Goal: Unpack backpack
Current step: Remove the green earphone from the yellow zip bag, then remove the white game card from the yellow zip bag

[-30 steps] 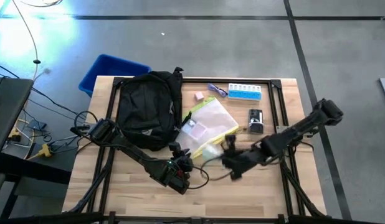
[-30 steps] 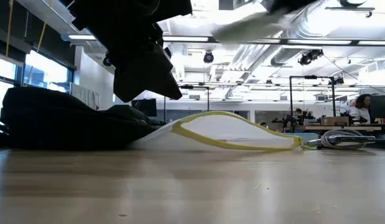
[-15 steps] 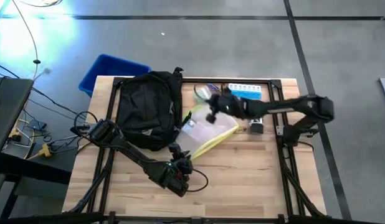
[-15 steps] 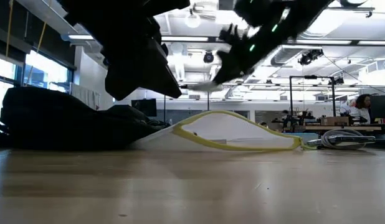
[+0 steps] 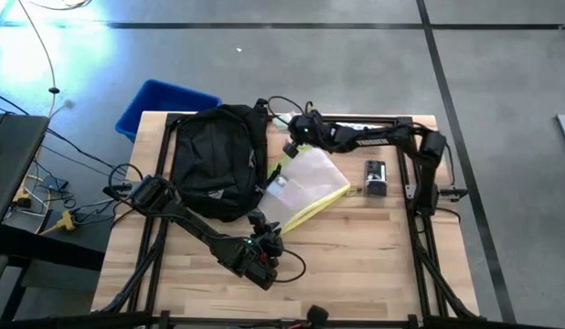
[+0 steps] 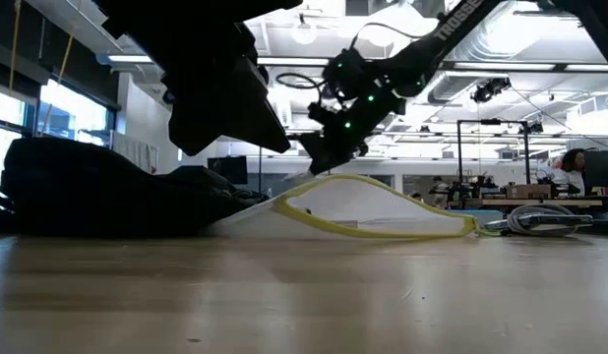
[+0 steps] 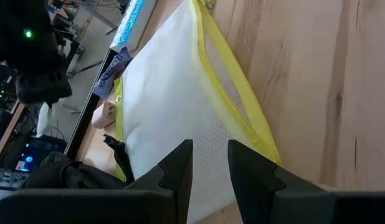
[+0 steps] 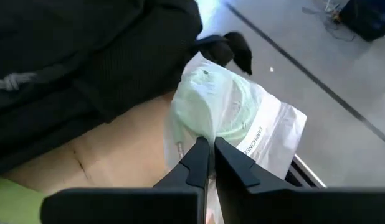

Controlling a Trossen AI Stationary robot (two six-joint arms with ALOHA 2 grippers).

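The black backpack (image 5: 218,160) lies on the table's far left part. Beside it lies a clear pouch with a yellow edge (image 5: 305,187). My right gripper (image 5: 296,135) is at the far edge, by the backpack's far right corner, shut on a pale green packet in clear wrap (image 8: 223,115). My left gripper (image 7: 208,155) hovers over the pouch's near left corner (image 5: 269,215). Its fingers stand a little apart with nothing pinched between them. Whether they touch the pouch I cannot tell. My right gripper pinches the packet's clear wrap at its nearer edge (image 8: 208,134) between its two fingers. The fingers slant down toward the table's far left. The packet sticks out past the fingertips, next to the backpack (image 8: 86,56), and seems clear of the table.
A blue bin (image 5: 164,105) stands on the floor past the far left corner. A small black device (image 5: 374,176) lies right of the pouch. My right arm (image 5: 374,139) stretches along the far edge. The near half of the table is bare wood.
My right gripper has swung from the table's near middle toward the far edge and the backpack, sinking and rolling as it went. It has stayed shut on the pale packet throughout.
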